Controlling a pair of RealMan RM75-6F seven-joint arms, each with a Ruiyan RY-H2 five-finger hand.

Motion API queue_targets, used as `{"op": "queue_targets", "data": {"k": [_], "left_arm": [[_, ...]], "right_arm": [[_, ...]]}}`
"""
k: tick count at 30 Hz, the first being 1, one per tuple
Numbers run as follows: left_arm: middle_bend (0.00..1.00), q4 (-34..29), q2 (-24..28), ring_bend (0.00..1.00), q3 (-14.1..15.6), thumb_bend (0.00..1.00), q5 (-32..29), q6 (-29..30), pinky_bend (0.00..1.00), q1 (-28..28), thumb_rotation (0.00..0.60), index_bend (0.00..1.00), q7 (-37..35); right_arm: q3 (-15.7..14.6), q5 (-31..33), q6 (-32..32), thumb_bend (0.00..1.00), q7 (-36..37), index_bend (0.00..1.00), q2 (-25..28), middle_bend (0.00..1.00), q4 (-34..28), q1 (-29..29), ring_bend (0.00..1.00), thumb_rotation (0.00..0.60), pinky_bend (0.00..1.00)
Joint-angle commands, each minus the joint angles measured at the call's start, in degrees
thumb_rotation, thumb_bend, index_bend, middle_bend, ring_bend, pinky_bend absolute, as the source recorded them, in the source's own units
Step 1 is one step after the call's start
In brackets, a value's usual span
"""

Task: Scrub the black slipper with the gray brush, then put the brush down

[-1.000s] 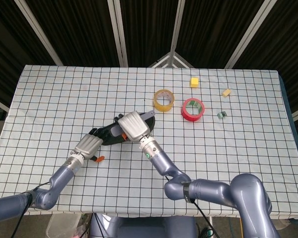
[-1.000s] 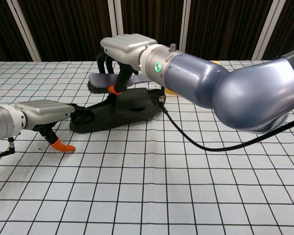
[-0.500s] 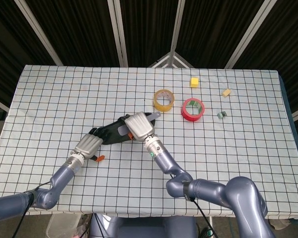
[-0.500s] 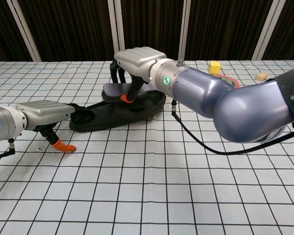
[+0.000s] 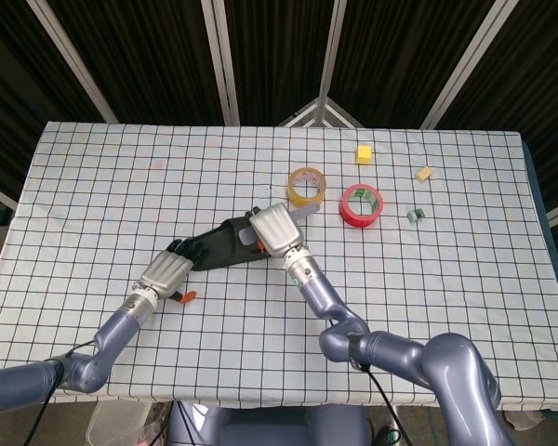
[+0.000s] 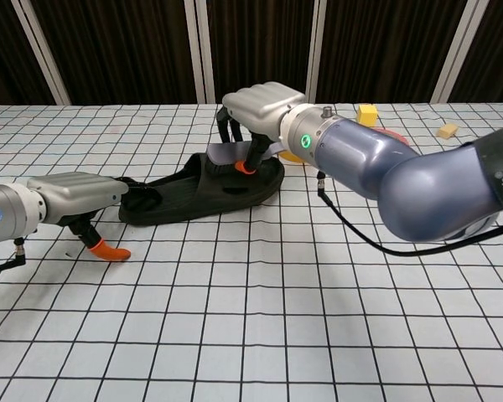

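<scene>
Right hand (image 6: 264, 105) grips the gray brush (image 6: 226, 154) on the black slipper (image 6: 203, 191), mid-frame; left hand (image 6: 71, 197) pins its heel. Scrubbing step; next, probably another stroke.

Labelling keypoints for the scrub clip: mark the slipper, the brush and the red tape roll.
slipper (image 6: 180, 197), chest view, on the black side wall near its middle.
brush (image 6: 226, 153), chest view, on the gray back under the right hand.
red tape roll (image 5: 361, 205), head view, on the ring's front rim.

Yellow tape roll (image 5: 305, 187) sits beside red tape roll (image 5: 361, 204) on the checked cloth (image 5: 465, 269).
</scene>
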Motion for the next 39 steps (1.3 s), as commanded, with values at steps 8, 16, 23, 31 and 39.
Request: {"op": "queue_targets", "data": {"k": [8,16,23,31,39], "left_arm": [[0.04,-0.75,0.01,0.01,0.47,0.42,-0.74,1.01,0.05,-0.36,0.479,0.05,0.52],[0.04,-0.61,-0.51,0.01,0.73,0.42,-1.36,1.34,0.05,-0.86,0.478,0.05,0.83],[0.04,-0.71,-0.41,0.01,0.95,0.42,-1.44,1.54,0.05,-1.11,0.477,0.05,0.77],[0.04,-0.71,-0.44,0.01,1.26,0.44,-1.67,1.63,0.05,-1.39,0.478,0.05,0.81],[0.04,-1.12,-0.63,0.01,1.48,0.44,-1.55,2.08,0.05,-1.75,0.478,0.05,1.19]], "right_arm": [[0.02,-0.92,0.09,0.80,-0.23,0.82,0.72,0.73,-2.67,-0.55,0.65,0.600,0.64],[-0.84,-2.85,0.79,0.80,-1.53,0.83,1.16,0.73,-7.34,-0.65,0.65,0.600,0.64],[-0.85,-3.24,0.93,0.80,-2.22,0.82,1.05,0.73,-7.88,-0.65,0.65,0.600,0.64],[-0.27,-1.88,-0.15,0.80,-2.74,0.82,0.51,0.73,-3.31,-0.64,0.65,0.600,0.64],[0.03,-0.84,-1.23,0.80,-3.24,0.82,0.39,0.73,0.47,-0.85,0.65,0.600,0.64]]}}
